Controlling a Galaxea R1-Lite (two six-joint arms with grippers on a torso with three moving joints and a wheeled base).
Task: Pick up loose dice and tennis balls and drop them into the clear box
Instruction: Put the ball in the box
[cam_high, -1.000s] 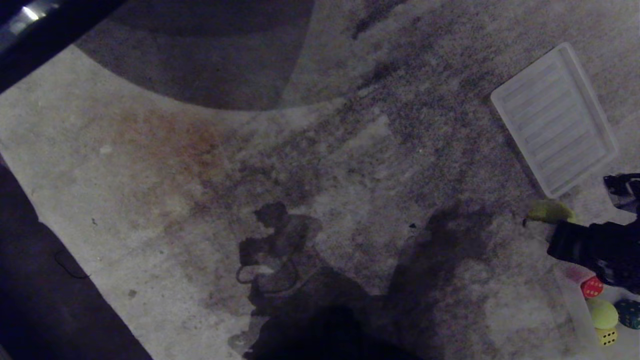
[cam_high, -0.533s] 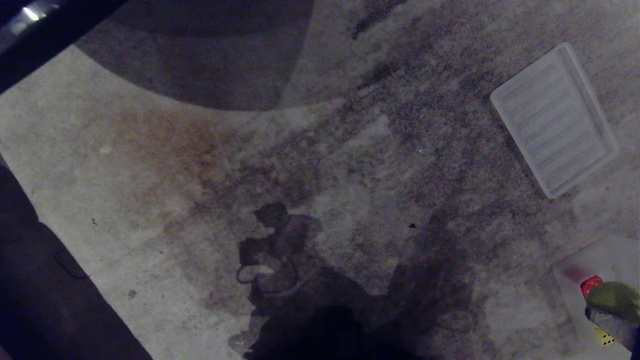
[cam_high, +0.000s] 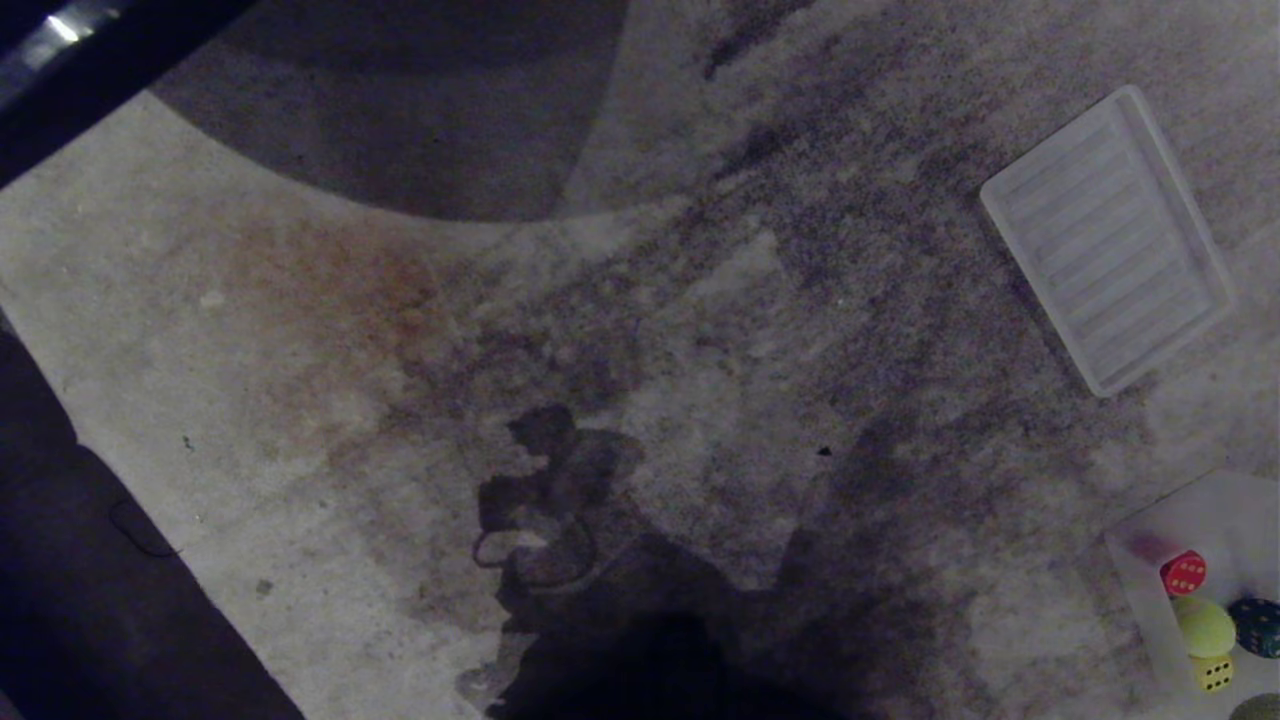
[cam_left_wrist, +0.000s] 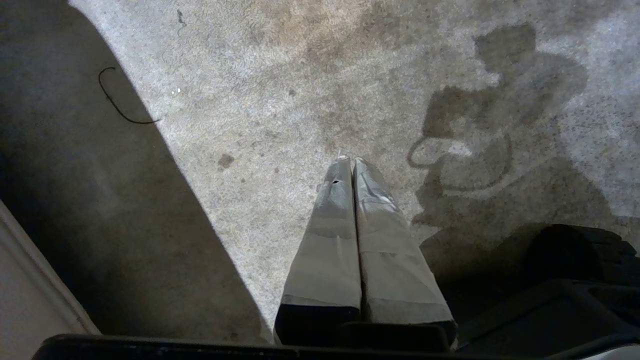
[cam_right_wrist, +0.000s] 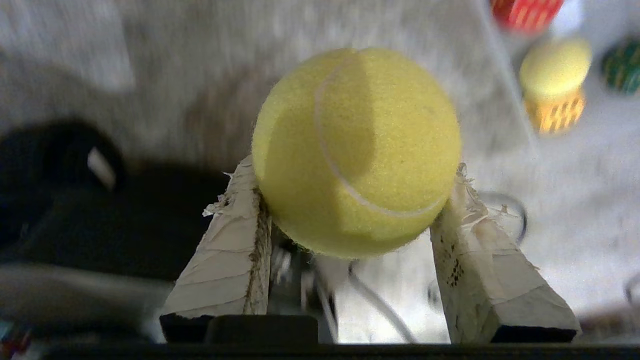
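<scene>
While right claw grips tennis ball, carpet open.

Dim, grainy head view of the mottled grey carpet, with robot shadows near its lower edge. Beyond the right gripper, whose held fuzzy yellow-green tennis ball is sharp and half-shaded, the background is motion-blurred.

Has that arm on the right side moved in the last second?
Yes. It was beside the ribbed lid; the right gripper, holding a tennis ball, has since risen and moved past the clear box out of the head view.

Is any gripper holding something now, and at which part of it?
The right gripper holds a tennis ball, pinched on two opposite sides. The left gripper is shut on nothing.
</scene>
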